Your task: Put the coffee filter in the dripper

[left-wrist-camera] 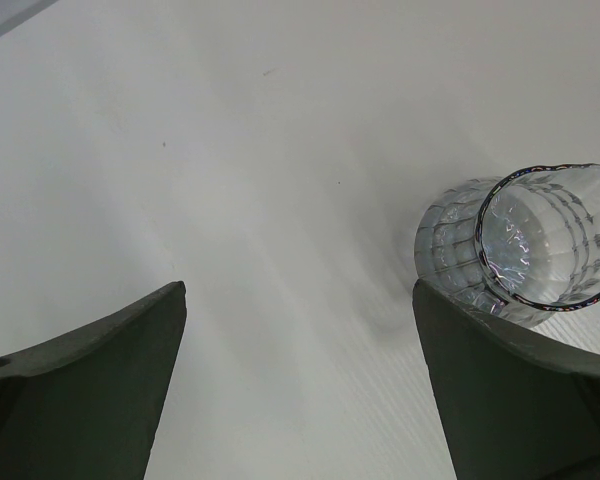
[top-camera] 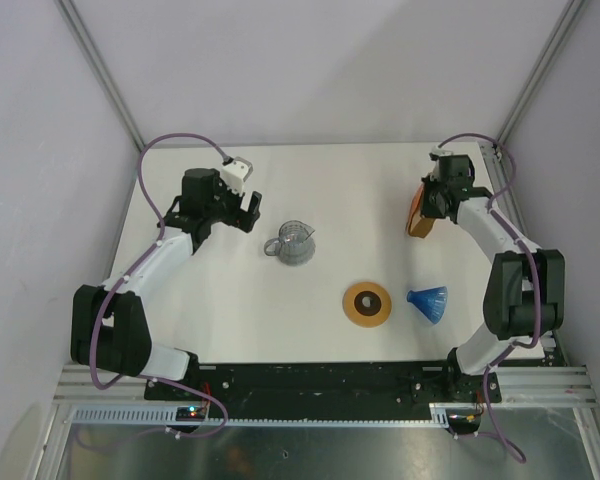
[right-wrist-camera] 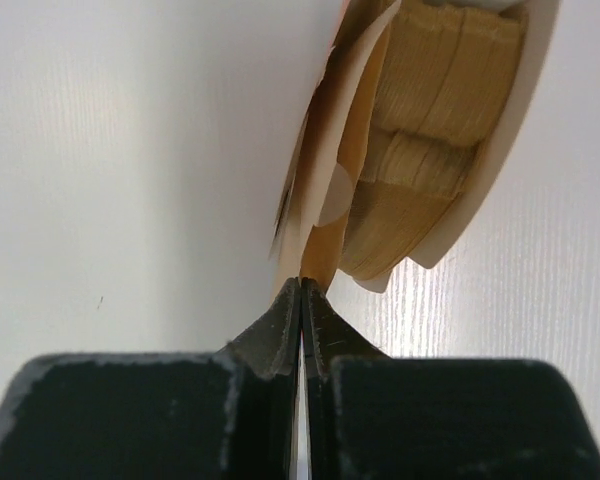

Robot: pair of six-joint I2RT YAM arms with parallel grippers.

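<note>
My right gripper (right-wrist-camera: 302, 286) is shut, its tips pinching the lower edge of a thin tan coffee filter (right-wrist-camera: 323, 252) that peels off the thick orange-brown stack of filters (right-wrist-camera: 435, 130). In the top view the right gripper (top-camera: 429, 207) is at the stack (top-camera: 416, 218) near the table's far right. The dripper (top-camera: 429, 303), a small translucent blue ribbed cone, lies on its side closer to the front at the right, apart from both grippers. My left gripper (top-camera: 243, 212) stands open and empty at the far left.
A clear glass jug (top-camera: 293, 242) stands just right of the left gripper, and the left wrist view shows the jug (left-wrist-camera: 530, 250) beside the right finger. A flat brown ring with a dark hole (top-camera: 367, 303) lies left of the dripper.
</note>
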